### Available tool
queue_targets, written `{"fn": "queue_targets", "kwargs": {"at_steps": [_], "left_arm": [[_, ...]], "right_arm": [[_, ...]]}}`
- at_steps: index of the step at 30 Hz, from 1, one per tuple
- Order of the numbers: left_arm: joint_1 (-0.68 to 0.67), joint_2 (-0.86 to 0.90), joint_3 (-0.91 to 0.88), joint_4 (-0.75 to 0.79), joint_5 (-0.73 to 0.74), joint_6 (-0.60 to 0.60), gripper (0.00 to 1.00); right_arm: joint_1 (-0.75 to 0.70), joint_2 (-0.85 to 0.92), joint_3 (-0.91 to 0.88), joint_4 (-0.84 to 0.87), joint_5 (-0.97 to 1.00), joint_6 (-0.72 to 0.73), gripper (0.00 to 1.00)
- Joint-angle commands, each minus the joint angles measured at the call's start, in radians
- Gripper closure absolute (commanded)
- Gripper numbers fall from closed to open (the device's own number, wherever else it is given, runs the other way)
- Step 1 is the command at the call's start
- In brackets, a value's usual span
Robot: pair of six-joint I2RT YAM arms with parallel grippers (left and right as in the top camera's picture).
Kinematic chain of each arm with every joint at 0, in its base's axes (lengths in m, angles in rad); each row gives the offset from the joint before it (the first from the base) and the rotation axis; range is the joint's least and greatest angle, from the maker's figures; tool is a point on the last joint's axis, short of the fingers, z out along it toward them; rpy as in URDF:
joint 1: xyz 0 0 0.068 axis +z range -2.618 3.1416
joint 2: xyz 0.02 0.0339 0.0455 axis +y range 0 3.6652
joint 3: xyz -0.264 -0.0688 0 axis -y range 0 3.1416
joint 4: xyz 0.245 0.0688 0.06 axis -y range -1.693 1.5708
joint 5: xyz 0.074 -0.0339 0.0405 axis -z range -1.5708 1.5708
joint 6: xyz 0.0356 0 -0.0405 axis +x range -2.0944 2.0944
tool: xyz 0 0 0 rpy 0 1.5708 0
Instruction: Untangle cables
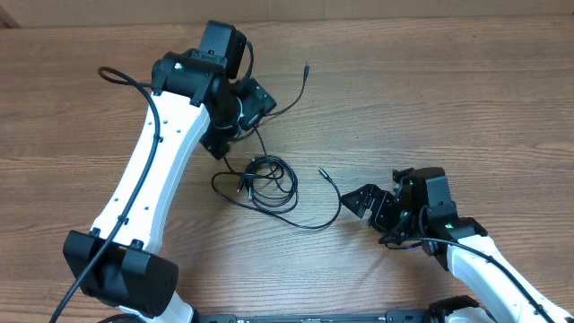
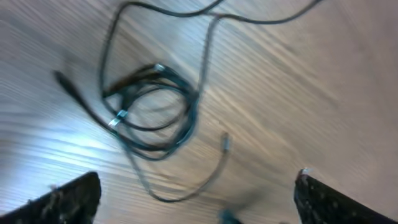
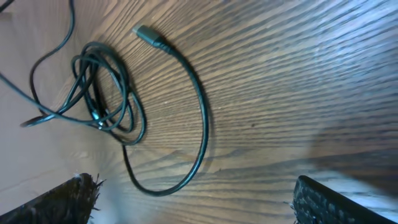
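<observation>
The cables [image 1: 265, 182] lie coiled together in a small black tangle at the table's middle. One strand loops right to a free plug [image 1: 321, 170], another runs up to a plug [image 1: 308, 66] at the back. My left gripper [image 1: 235, 135] hovers open and empty just above-left of the tangle, which fills the left wrist view [image 2: 152, 106]. My right gripper [image 1: 369, 205] is open and empty, right of the loop; the coil [image 3: 106, 93] and a silver-tipped plug [image 3: 144, 32] show in the right wrist view.
The wooden table [image 1: 430, 99] stretches around the cables. The left arm's thick black wire [image 1: 126, 79] arcs at the upper left.
</observation>
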Motion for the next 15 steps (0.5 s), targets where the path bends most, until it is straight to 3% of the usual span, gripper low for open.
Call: {"fn": "queue_targets", "kwargs": {"at_steps": [1,8,15], "left_arm": [[-0.017,-0.013,0.021,-0.04,-0.069,0.042,0.0],[-0.071,-0.013,0.021,-0.109,-0.055,0.034,0.0],[-0.127,0.005,0.02,-0.117,-0.112,-0.129,0.0]], "right_arm": [[-0.003,-0.007,0.002,0.001,0.075,-0.005,0.0],[-0.003,-0.007,0.002,0.001,0.15,-0.005,0.0],[-0.003,-0.007,0.002,0.001,0.19,-0.006,0.0]]}}
